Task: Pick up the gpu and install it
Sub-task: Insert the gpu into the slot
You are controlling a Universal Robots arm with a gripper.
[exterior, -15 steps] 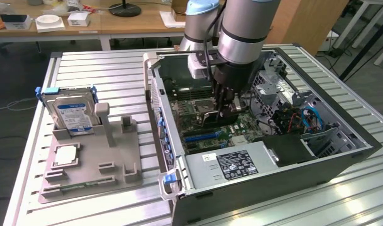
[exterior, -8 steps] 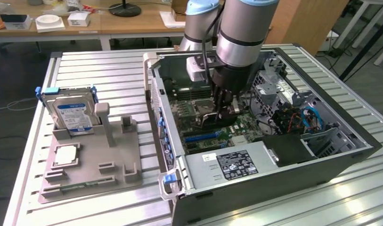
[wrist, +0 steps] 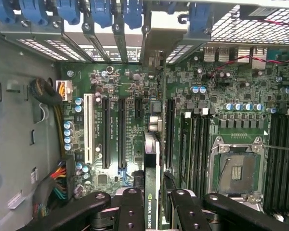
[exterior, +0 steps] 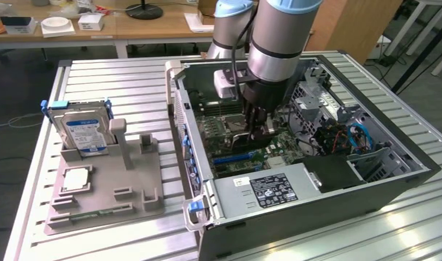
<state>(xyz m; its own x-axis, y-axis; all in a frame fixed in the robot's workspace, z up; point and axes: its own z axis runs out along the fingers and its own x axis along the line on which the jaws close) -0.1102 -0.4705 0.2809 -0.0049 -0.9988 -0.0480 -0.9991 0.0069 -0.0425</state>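
A robotics laboratory or workshop is indicated. A ribbed silvery metal workbench [exterior: 119, 73] is seen, on which an opened black desktop computer case [exterior: 394, 179] and a grey moulded parts fixture [exterior: 134, 190] are set. Behind it, a long pale wooden desk [exterior: 162, 27] strewn with small white boxes [exterior: 90, 22] is visible.

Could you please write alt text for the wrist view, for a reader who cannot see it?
The hand holds the gpu edge-on above the green motherboard inside an open computer case, lined up among the long expansion slots. An empty processor socket sits nearby.
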